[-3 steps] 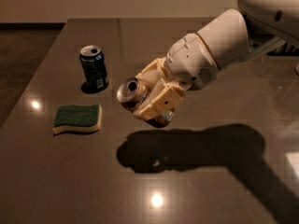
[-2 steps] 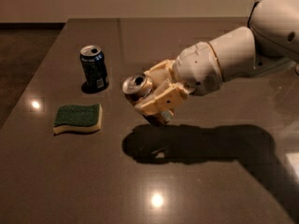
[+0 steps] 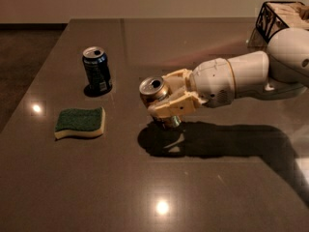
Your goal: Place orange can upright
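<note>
Clasping a shiny orange-gold metal can (image 3: 154, 88) in a smooth cream plastic gripper (image 3: 163, 99) mid-scene, reflecting in the glossy dark tabletop (image 3: 87, 187).

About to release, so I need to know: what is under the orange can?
Only bare table and the can's shadow show below the orange can, held in the claw. The claw's lower finger partly covers its middle and its base shows below, but contact with the table cannot be judged.
</note>
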{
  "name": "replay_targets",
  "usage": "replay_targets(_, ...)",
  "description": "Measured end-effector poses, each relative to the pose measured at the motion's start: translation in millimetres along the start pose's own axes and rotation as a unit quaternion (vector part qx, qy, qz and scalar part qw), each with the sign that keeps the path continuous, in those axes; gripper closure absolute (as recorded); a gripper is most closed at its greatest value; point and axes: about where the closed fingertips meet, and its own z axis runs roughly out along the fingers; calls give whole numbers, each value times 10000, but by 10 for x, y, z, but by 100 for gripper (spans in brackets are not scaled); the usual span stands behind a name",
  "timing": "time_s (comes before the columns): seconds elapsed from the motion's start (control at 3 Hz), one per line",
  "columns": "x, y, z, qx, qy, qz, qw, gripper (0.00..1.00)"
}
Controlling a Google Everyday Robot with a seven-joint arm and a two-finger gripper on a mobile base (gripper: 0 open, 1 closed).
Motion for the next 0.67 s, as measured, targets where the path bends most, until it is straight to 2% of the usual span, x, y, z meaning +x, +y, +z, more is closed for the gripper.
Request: replay_targets(0.67,110,-106,-39,-84,-670,161,9976,100)
